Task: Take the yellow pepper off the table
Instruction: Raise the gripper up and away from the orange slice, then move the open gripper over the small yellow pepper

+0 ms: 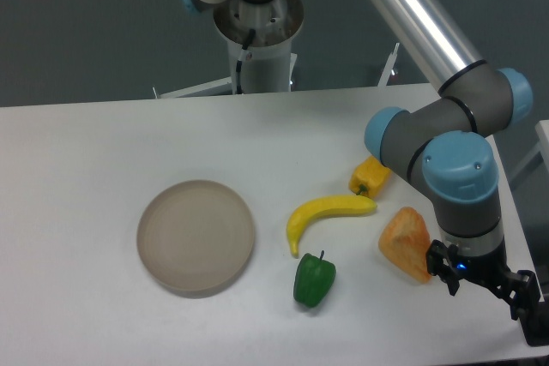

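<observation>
The yellow pepper [368, 176] lies on the white table [103, 152] right of centre, its right side partly hidden behind the arm's grey and blue elbow joint. My gripper [533, 321] is a dark shape at the frame's lower right corner, well below and to the right of the pepper and not touching it. Its fingers show, and it is open.
A yellow banana [326, 214] lies just below the pepper. An orange wedge [407, 243] sits beside my wrist, a green pepper [314, 279] stands below the banana, and a round grey-beige plate [196, 237] is to the left. The robot base [256, 36] stands behind the table.
</observation>
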`<state>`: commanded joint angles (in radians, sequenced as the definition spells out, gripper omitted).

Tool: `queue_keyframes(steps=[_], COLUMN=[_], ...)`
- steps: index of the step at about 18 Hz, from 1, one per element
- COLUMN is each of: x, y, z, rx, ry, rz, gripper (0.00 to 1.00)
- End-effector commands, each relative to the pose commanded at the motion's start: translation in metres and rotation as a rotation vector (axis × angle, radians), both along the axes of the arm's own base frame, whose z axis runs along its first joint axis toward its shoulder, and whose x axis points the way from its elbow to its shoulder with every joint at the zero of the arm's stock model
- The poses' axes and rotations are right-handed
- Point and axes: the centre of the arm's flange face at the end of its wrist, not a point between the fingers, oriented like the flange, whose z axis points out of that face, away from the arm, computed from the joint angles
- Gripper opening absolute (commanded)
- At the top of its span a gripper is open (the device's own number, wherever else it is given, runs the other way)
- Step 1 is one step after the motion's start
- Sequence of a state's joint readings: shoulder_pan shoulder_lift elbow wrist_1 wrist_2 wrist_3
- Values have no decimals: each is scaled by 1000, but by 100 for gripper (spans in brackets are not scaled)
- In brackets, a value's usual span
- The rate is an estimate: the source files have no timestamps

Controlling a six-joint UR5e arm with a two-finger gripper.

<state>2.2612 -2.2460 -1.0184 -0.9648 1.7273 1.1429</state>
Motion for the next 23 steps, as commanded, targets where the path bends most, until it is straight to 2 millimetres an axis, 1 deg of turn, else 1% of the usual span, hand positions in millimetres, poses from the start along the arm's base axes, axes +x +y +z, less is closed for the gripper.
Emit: queue_keyframes(steps=[1,3,4,6,7,9,10,12,13,14,15,16,17,18,19,20,21,22,23], x=[6,16,22,33,33,29,19,5,-6,-7,-6,-10,-10,-9,-14,-14,-14,-17,-14], y=[-9,-18,-30,-47,-68,-91,-110,-148,-163,-171,-179,-192,-199,-203,-218,-224,-230,-238,-243], z=[6,18,32,50,66,75,73,67,47,36,30,28,24,17,9,2,-1,-11,-20], rx=[-5,-22,-40,-47,-52,-76,-112,-179,-217,-234,-242,-241,-242,-248,-262,-269,-244,-195,-185], ry=[-19,-62,-98,-163,-201,-242,-277,-310,-332,-347,-359,-367,-380,-391,-400,-412,-422,-444,-446], rz=[21,49,52,44,50,65,67,10,-17,-28,-30,-16,-11,-24,-46,-72,-95,-102,-101], gripper=[100,100,100,100,100,100,100,100,100,100,100,100,100,100,100,100,100,100,100])
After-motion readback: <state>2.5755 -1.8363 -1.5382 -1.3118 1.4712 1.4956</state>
